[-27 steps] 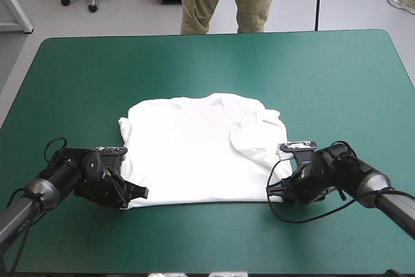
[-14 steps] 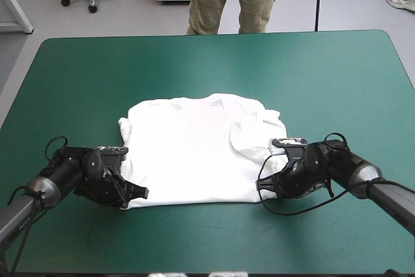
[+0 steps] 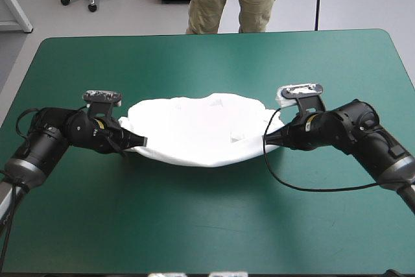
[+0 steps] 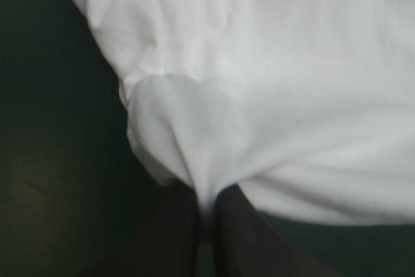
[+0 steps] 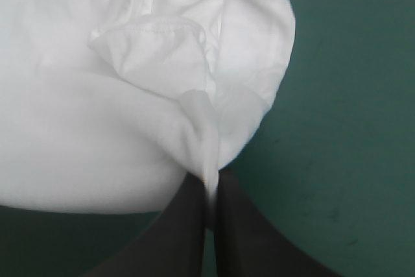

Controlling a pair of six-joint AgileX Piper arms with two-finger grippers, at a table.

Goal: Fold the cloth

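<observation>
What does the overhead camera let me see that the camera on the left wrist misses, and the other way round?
Only the high view shows both arms at once: the left gripper and the right gripper each hold a near corner of the T-shirt, whose near edge sags between them. Only the left wrist view shows the pinch up close: the cloth is bunched into a thin fold between that gripper's black fingers, which are all but shut. Both views show the white T-shirt and the teal-green cover.
</observation>
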